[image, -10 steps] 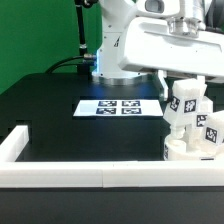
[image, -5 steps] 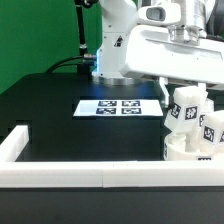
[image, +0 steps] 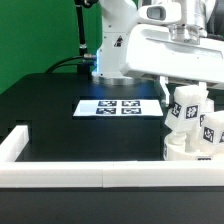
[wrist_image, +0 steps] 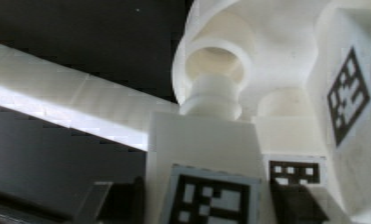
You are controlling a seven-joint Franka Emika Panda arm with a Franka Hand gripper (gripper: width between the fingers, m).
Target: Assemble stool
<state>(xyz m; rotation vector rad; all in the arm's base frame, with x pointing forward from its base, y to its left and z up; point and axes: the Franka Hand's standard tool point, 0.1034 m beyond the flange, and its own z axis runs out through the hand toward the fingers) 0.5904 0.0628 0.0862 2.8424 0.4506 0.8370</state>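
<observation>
One seat [image: 188, 152], at least two legs and one arm make up the count. In the exterior view one leg [image: 185, 106] is held tilted at a hole in the seat and a second leg [image: 211, 132] stands just beside it, toward that view's right. Whether a third is behind them I cannot tell. The stool is all white plastic: a low round disc below, and short blocky legs that each carry small black-and-white square tags. It sits on the black table [image: 60, 120] at the exterior view's right, close against the front rail [image: 100, 178], one of two white rails seen; the other rail [image: 14, 144] runs along the left. The gripper [image: 182, 90] hangs over the stool, its jaws drawn narrow around the first leg, which shows at the wrist view's lower middle. One marker board [image: 122, 107] with four tags lies flat, well apart from the stool
</observation>
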